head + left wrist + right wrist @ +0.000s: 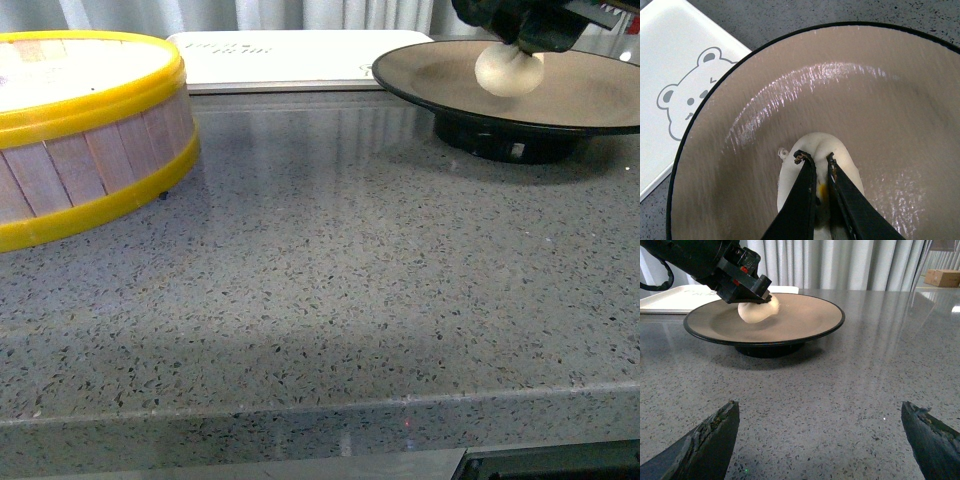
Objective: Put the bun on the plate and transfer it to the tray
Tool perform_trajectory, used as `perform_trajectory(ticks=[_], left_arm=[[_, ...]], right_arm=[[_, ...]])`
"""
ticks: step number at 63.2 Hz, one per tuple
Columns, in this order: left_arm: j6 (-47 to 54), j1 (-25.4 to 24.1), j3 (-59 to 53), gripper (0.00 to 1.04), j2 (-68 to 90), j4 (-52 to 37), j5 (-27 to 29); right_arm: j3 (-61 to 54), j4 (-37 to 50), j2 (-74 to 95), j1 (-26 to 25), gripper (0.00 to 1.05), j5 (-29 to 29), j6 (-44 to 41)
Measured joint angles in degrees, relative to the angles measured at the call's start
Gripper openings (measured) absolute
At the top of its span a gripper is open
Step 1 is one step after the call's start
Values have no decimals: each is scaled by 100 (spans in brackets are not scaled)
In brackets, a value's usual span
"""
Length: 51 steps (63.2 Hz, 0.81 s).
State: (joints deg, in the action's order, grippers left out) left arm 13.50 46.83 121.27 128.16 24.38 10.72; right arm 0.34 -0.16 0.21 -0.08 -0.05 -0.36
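Two dark fingers (pixel 802 200) of the left end effector (pixel 815 162) are pressed close together, pinching the bun (pixel 847 172) at its pleated top. A yellowish spot shows between them.

Bun: white, squeezed slightly out of round. It sits low on the brown-grey inside of the plate (pixel 865 100), well within the black rim, and appears to touch the surface.

Front view: the left end effector (pixel 530 25) reaches down from above onto the bun (pixel 508 72). The plate (pixel 600 95) stands on its black foot on the speckled grey desk (pixel 320 300).

Tray (pixel 290 55): cream-white, flat on the desk at the far side, just beside the plate. A bear outline (pixel 687 97) is printed on it.

Steamer basket (pixel 80 130): yellow-rimmed, wooden, on the left of the desk, well apart from the plate.

Right end effector (pixel 818 407): fingers spread wide, holding nothing. It is low over the desk, facing the plate (pixel 805 317) and apart from it.
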Motion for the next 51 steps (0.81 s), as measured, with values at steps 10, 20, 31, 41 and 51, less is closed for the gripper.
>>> perform_trajectory(ticks=[10, 20, 31, 41, 51], left_arm=[[0, 4, 26, 4, 83, 11, 173], [-52, 4, 114, 18, 181, 87, 186], [-229, 11, 118, 57, 181, 92, 76], [-398, 11, 210, 80, 179, 168, -31], [-656, 11, 389, 99, 125, 236, -208]], right_arm=[[0, 0, 0, 0, 96, 0, 0], [0, 0, 0, 0, 96, 0, 0], [0, 0, 0, 0, 96, 0, 0], [2, 0, 0, 0, 96, 0, 0], [0, 0, 0, 0, 96, 0, -2]])
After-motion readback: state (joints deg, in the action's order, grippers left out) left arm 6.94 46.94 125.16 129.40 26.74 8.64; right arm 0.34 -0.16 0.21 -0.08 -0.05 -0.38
